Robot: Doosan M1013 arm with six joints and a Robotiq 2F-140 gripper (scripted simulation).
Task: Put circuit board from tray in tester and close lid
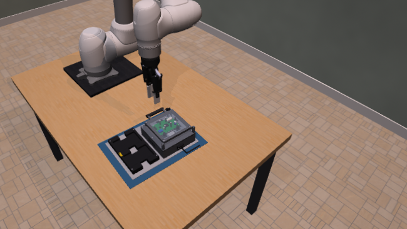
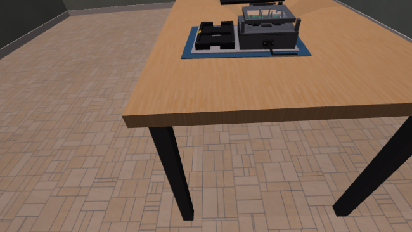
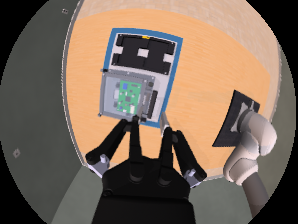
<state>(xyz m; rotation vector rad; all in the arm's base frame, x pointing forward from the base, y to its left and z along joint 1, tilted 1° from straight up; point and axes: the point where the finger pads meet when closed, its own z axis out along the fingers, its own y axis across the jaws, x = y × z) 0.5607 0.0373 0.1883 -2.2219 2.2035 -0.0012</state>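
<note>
The tester [image 1: 179,144] [image 2: 267,41] stands with its clear-windowed lid [image 1: 182,129] [image 2: 269,21] [image 3: 102,95] down flat over it. The green circuit board [image 1: 166,126] [image 3: 128,97] shows through the window, face up, its white connector [image 1: 169,119] [image 3: 132,108] toward the hook's end. The pins in its holes cannot be made out. The lid's black handle [image 1: 155,112] [image 3: 153,104] points toward the arm's base. Whether the hook [image 1: 168,109] grips the lid's edge is too small to tell. My gripper [image 1: 153,99] [image 3: 151,114] is partly open and empty, above and clear of the handle. Both pockets of the black tray [image 1: 125,144] [image 2: 216,30] [image 3: 131,54] are empty.
The tester and tray stand on a grey sheet over a blue mat [image 1: 130,184] [image 2: 190,56] [image 3: 173,75]. A black cable [image 1: 191,149] [image 2: 285,54] leaves the tester's hinge side. Two upright stubs rise at that side. The arm's black base plate [image 1: 94,91] [image 3: 225,125] lies behind on the table.
</note>
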